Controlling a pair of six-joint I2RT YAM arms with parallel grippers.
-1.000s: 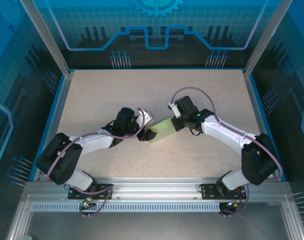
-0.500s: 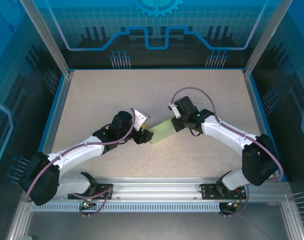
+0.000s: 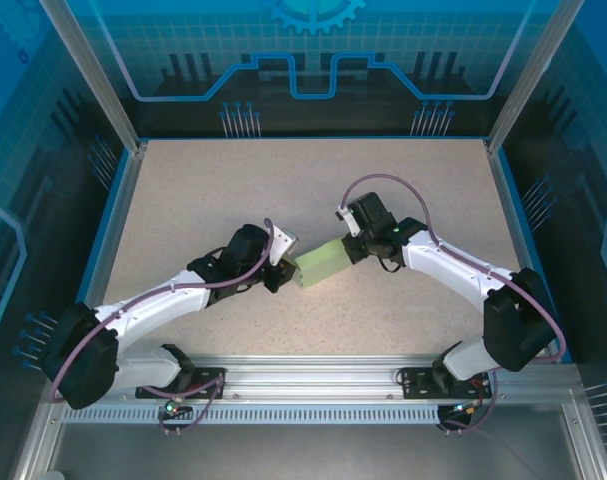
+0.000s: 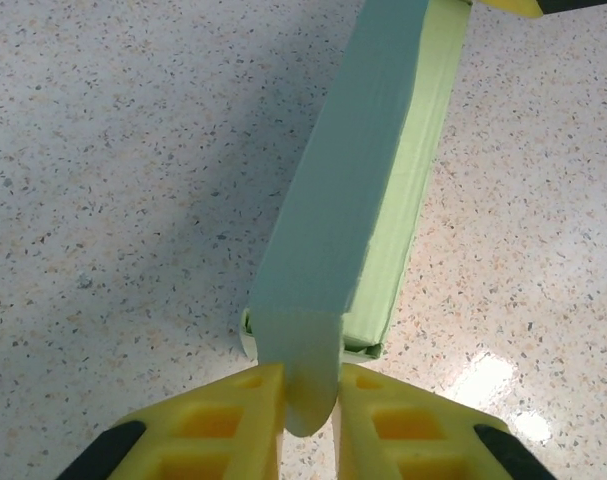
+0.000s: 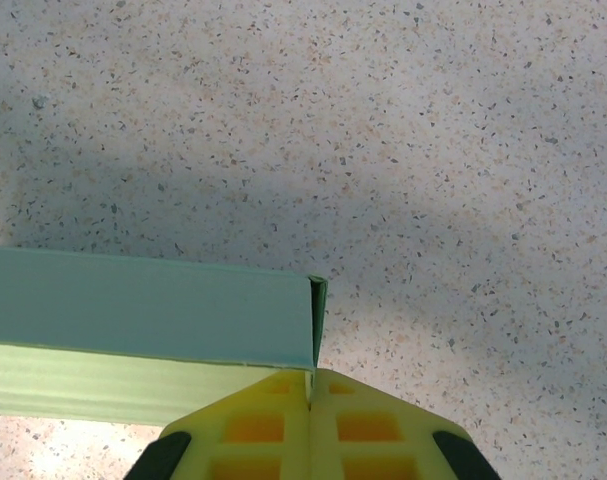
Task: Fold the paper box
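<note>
Top: paper box (image 3: 321,262) mid-worktop (image 3: 183,190), bridging both arms.
Left wrist: left jaws nearly shut, pinching end flap (image 4: 301,380). Bend along crease, tuck into open end, no tugging.
Right wrist: right jaws fully closed on box's far edge. Should anchor.

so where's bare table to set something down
Bare: the far half of the table, up to its back edge, and the near middle strip along its front edge. Crowded: the middle, where the left gripper and right gripper hold the paper box.
</note>
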